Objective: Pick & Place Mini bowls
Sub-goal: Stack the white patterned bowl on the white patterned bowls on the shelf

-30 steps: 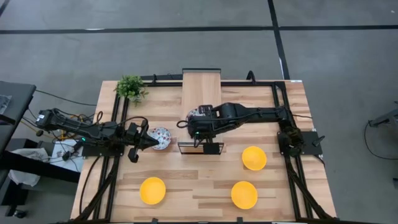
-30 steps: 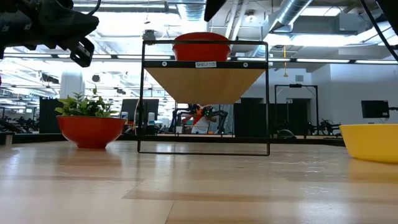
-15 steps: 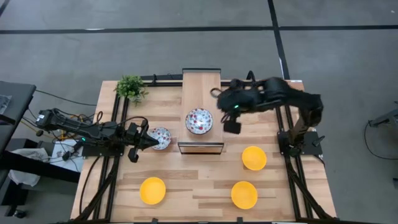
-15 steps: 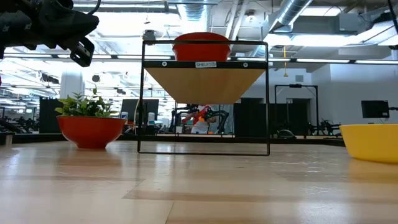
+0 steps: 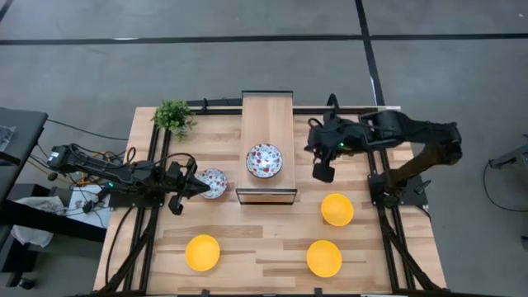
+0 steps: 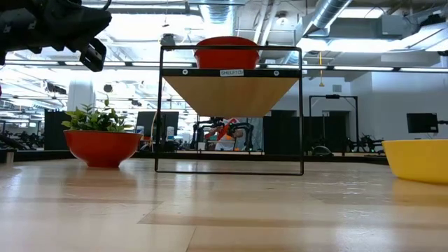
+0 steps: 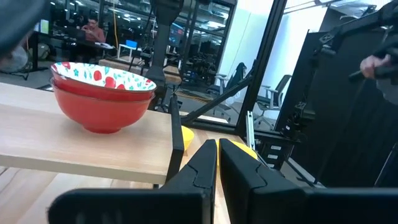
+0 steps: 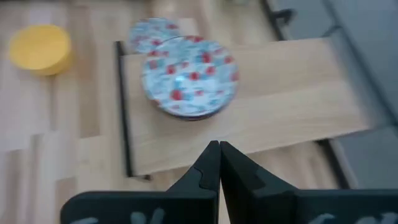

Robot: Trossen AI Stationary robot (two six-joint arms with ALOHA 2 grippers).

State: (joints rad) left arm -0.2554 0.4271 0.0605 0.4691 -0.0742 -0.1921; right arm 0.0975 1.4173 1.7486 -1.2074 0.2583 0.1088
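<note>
You've got the left gripper (image 5: 200, 187) out on the table's left side, fingers pinched nearly shut with nothing between them, tip well above the level of a white floral-patterned mini bowl (image 5: 213, 182) sitting on the light wooden tabletop (image 5: 264, 239). A small green potted plant (image 5: 173, 115) sits at the far left corner. A plain bright yellow mini bowl (image 5: 202, 252) is near the front edge, left of centre.

In the middle, a raised wooden shelf on a black wire frame (image 5: 267, 124) carries floral mini bowls (image 5: 264, 159); your left wrist view shows two of them nested (image 7: 102, 93), red outside, near the shelf's front end.

Right of the shelf, the right gripper (image 5: 322, 172) hangs above the table, fingers fully closed, empty, clear of the shelf and of every bowl. Just past it toward the front, a second yellow mini bowl (image 5: 337, 209) sits on the table, and a third yellow one (image 5: 323, 258) lies nearer the front edge.
</note>
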